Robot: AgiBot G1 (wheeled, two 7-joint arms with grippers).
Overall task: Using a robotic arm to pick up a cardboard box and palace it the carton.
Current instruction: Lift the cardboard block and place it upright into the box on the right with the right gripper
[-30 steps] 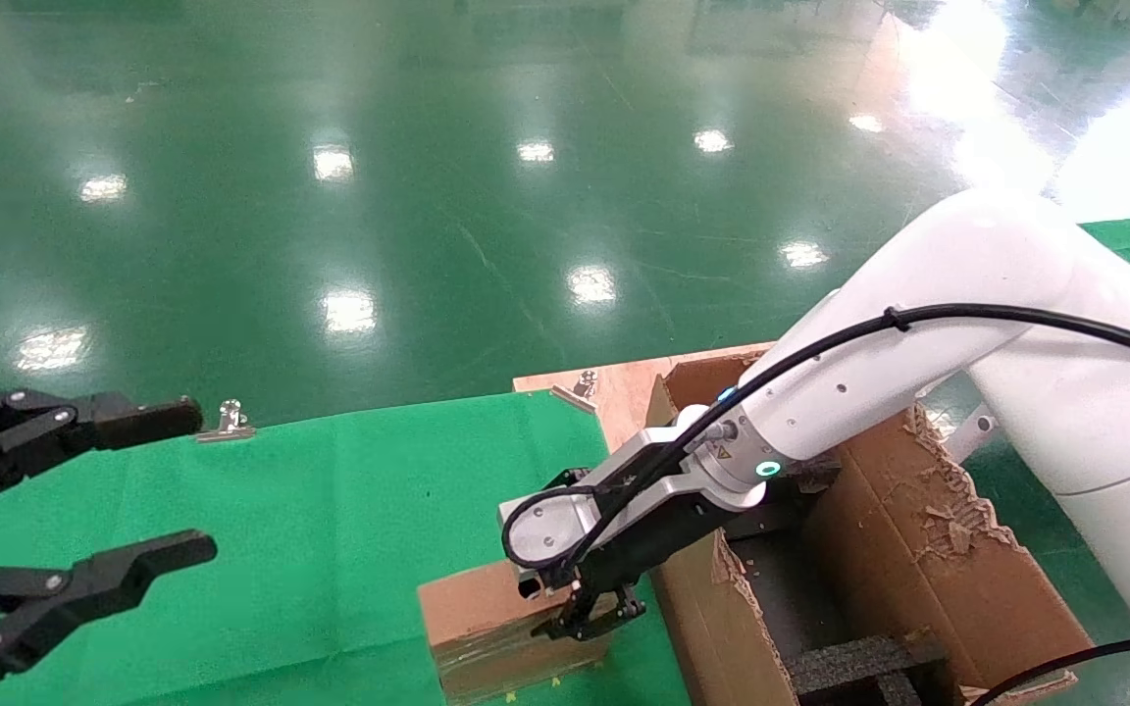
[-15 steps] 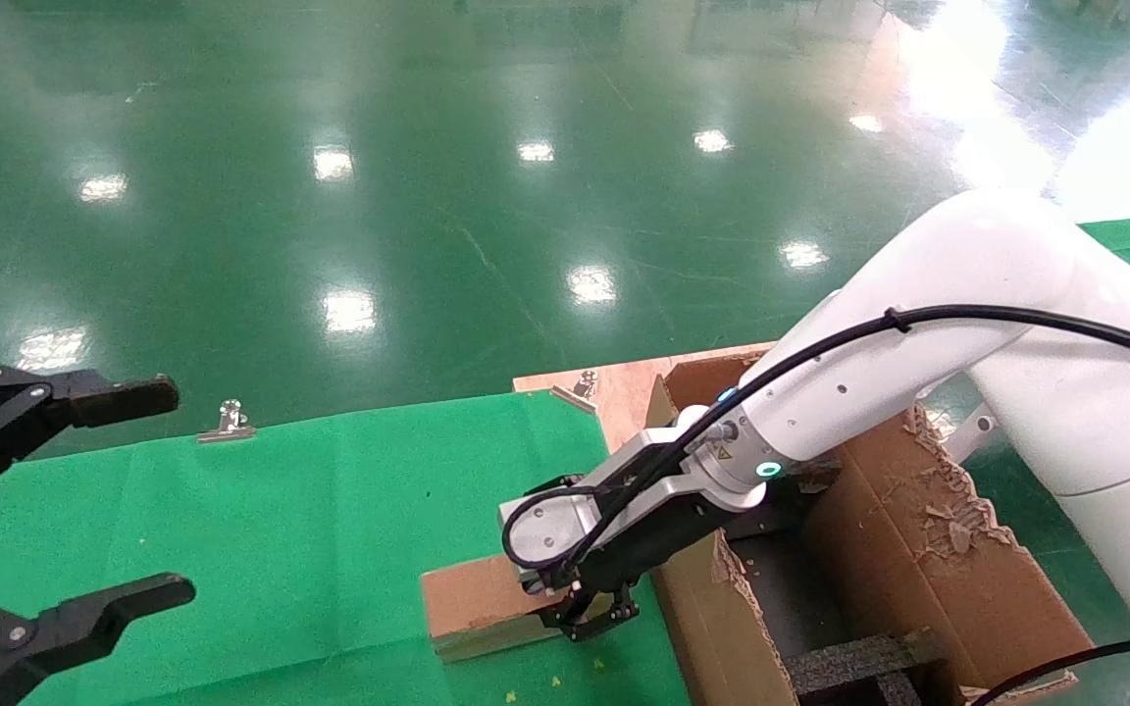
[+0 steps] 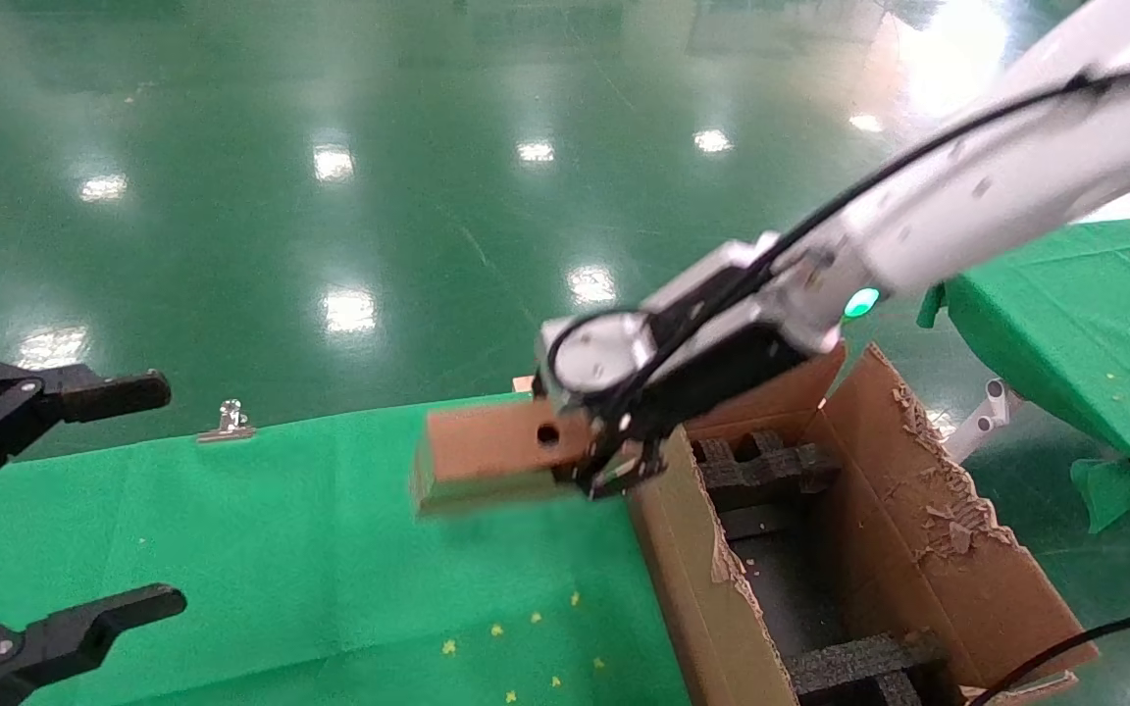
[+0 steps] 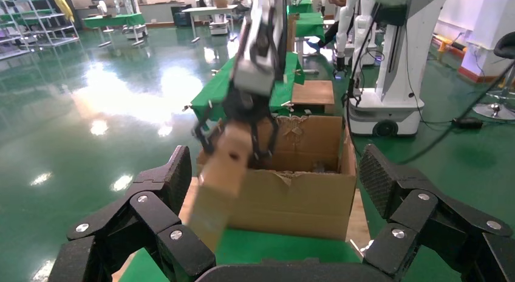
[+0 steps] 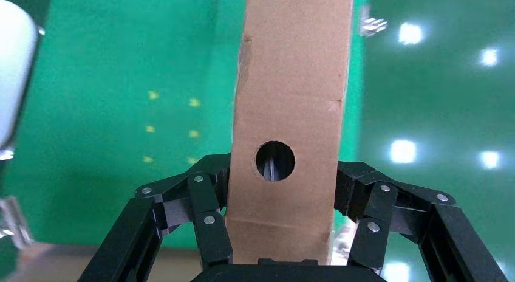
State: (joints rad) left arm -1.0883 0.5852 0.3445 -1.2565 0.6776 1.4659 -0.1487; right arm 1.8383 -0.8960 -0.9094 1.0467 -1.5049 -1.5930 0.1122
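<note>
My right gripper (image 3: 616, 469) is shut on one end of the cardboard box (image 3: 482, 449), a small brown box with a round hole. It holds the box in the air above the green cloth, just left of the carton's near wall (image 3: 693, 569). In the right wrist view the box (image 5: 291, 93) stands clamped between both black fingers of the right gripper (image 5: 283, 180). The carton has ragged flaps and black foam inserts (image 3: 854, 662) inside. From the left wrist the lifted box (image 4: 228, 160) hangs in front of the carton (image 4: 297, 197). My left gripper (image 3: 148, 500) stays open at the far left, holding nothing.
A green cloth (image 3: 281, 549) covers the table, held by a metal clip (image 3: 229, 422) at its far edge. The carton sits on a wooden board at the table's right end. Another green-covered table (image 3: 1065, 314) stands farther right. Beyond lies a shiny green floor.
The right arm has lifted the cardboard box off the cloth, up and away from me, beside the carton. The left gripper has barely shifted.
</note>
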